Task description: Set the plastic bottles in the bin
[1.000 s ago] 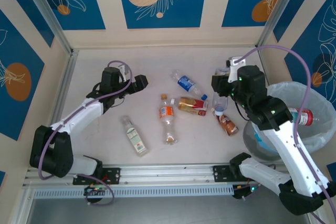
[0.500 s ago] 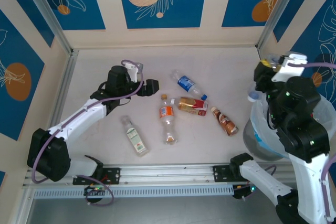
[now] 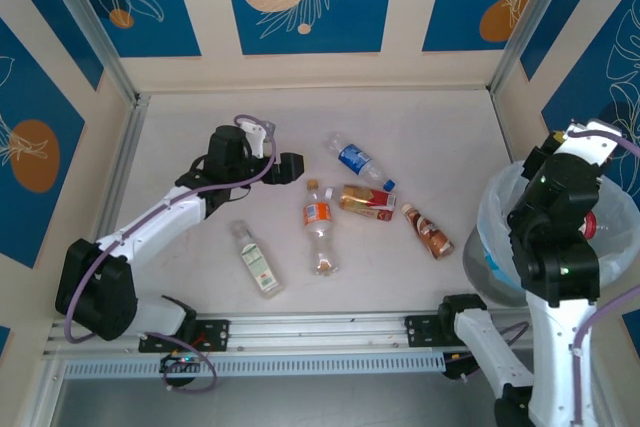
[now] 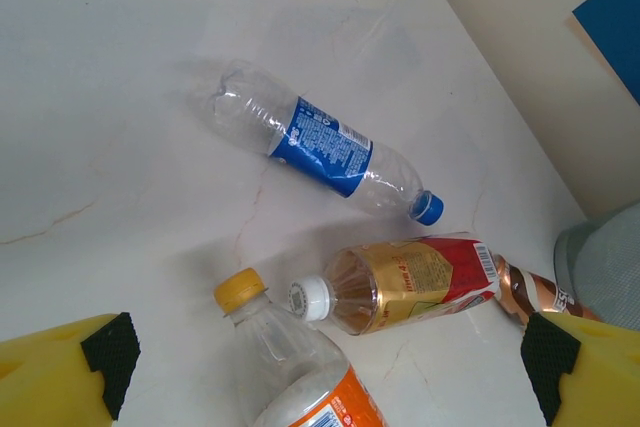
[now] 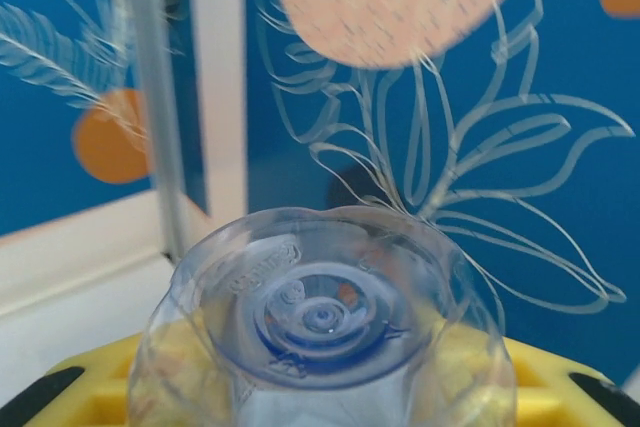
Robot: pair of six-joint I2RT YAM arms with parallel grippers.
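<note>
Now the right tool, clenched on a clear bottle, had swung over the bin at middle right; a drop looked next.

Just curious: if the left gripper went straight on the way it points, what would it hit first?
Probably the blue-capped bottle with the blue label, lying ahead of the open left gripper, though depth is hard to judge.

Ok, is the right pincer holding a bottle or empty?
Holding. The right pincer is shut on a clear bottle; its round base sits between the yellow fingers in the right wrist view.
</note>
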